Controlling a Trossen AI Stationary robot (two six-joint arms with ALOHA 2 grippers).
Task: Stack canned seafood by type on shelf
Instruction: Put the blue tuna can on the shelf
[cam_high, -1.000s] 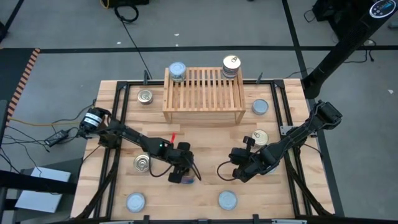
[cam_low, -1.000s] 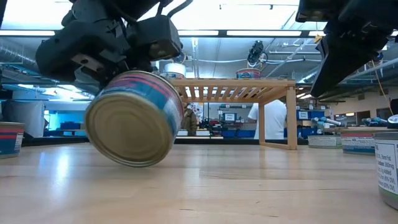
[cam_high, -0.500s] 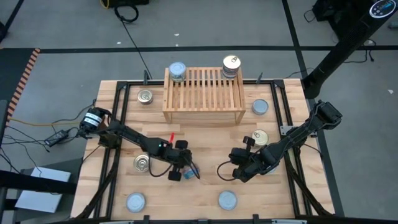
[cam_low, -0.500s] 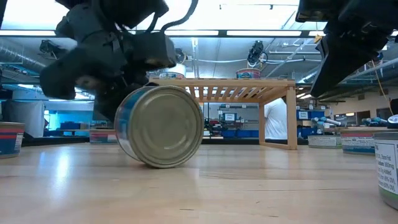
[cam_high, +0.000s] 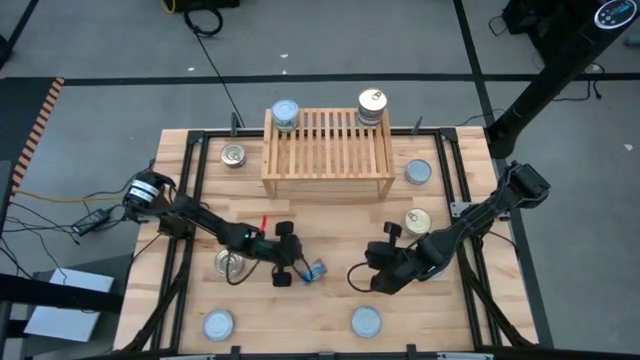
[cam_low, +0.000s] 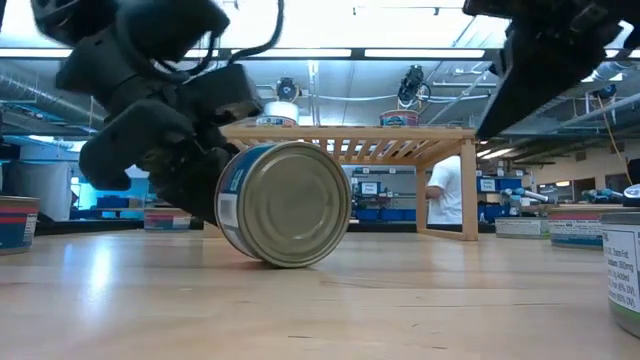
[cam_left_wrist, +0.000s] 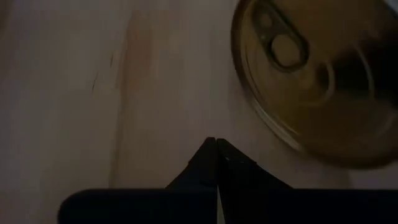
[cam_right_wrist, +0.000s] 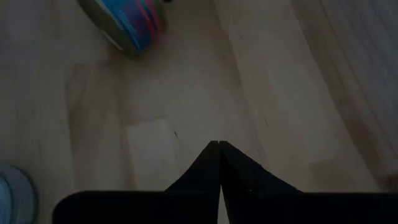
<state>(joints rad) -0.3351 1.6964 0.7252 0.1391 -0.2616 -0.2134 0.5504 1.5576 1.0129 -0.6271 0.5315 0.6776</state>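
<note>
we have two small stacks on the shelf (cam_high: 327, 150), a tin (cam_low: 285, 203) tipped on the table (cam_high: 330, 225), others scattered, both grippers' fingers clenched empty.

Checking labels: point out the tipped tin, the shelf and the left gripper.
tipped tin (cam_low: 300, 205), low view, round end face
shelf (cam_high: 327, 140), high view, slatted top
left gripper (cam_left_wrist: 216, 149), left wrist view, closed fingertips
</note>
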